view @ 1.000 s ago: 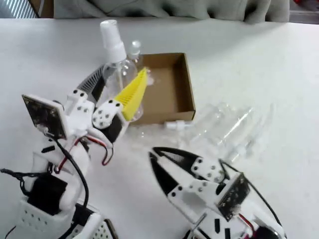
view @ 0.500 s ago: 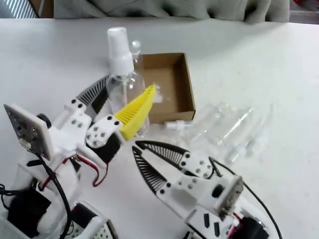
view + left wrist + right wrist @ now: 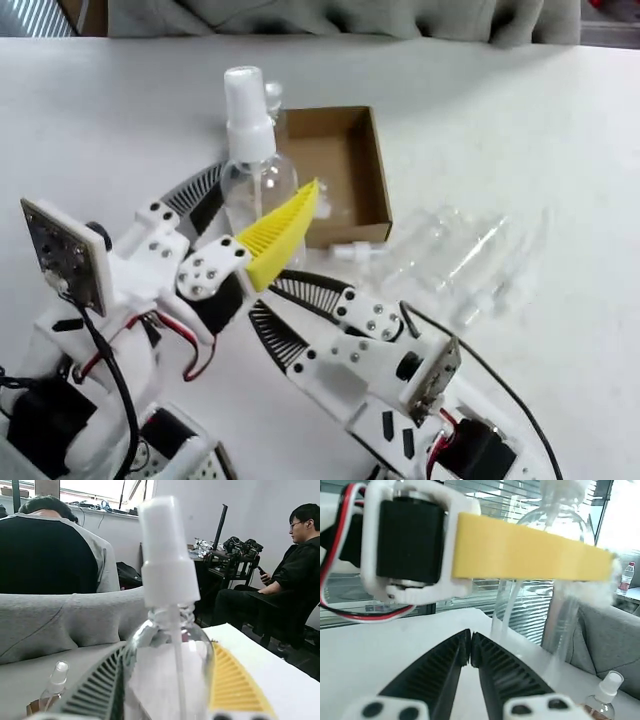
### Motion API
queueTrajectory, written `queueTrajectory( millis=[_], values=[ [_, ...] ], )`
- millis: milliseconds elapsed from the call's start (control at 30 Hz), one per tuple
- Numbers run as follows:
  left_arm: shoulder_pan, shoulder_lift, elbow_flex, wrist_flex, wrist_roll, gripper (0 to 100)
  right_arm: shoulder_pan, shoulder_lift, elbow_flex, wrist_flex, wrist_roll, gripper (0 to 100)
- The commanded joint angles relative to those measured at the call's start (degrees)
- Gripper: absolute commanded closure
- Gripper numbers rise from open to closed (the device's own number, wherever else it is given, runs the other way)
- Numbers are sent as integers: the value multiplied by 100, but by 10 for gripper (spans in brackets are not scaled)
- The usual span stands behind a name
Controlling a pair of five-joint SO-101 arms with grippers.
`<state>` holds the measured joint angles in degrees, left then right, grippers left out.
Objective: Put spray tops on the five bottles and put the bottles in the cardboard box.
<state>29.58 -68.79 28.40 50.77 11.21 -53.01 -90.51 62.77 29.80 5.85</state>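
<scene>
My left gripper (image 3: 262,198), with one yellow and one black ribbed finger, is shut on a clear bottle (image 3: 256,170) that carries a white spray top and stands upright just off the cardboard box's (image 3: 345,180) left side. In the left wrist view the bottle (image 3: 169,580) rises between the fingers. My right gripper (image 3: 268,300) is shut and holds nothing, low on the table just below the left gripper; its black fingertips (image 3: 470,639) meet under the yellow finger (image 3: 530,550). Another capped bottle (image 3: 271,98) stands at the box's far left corner.
Several clear bottles without tops (image 3: 455,255) and a loose spray top (image 3: 355,252) lie on the white table (image 3: 520,130) to the right of the box. A grey sofa back (image 3: 350,15) runs along the far edge.
The left gripper has carried the bottle to the right, closer to the box. The right arm has swung left and forward, so its shut fingers now lie under the left gripper.
</scene>
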Motion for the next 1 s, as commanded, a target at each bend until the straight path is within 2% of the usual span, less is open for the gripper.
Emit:
queueTrajectory(
  millis=[0, 200, 400, 533, 667, 800, 900, 967],
  values=[
    [145, -13, -369, 79, 53, 978, 295, 215, -35, -127, -18, 982],
    [154, -13, -369, 167, 53, 978, 901, 224, -26, -136, -18, 982],
    [127, -4, -316, 158, 53, 978, 980, 198, -35, 22, -53, 982],
    [-92, 13, -246, 35, 44, 978, 954, -268, -62, 848, -35, 982],
    [-620, 22, 114, -448, 35, 978, 1182, -1270, -26, 2378, -18, 982],
    [-980, 22, 800, -1292, 35, 978, 2202, -1182, -44, 3556, -18, 982],
    [-1130, 22, 1415, -1987, -246, 978, 3266, -1077, 158, 3837, -18, 982],
    [-1138, 22, 1855, -2418, -545, 978, 3644, -1077, 396, 3846, -9, 980]
  ],
)
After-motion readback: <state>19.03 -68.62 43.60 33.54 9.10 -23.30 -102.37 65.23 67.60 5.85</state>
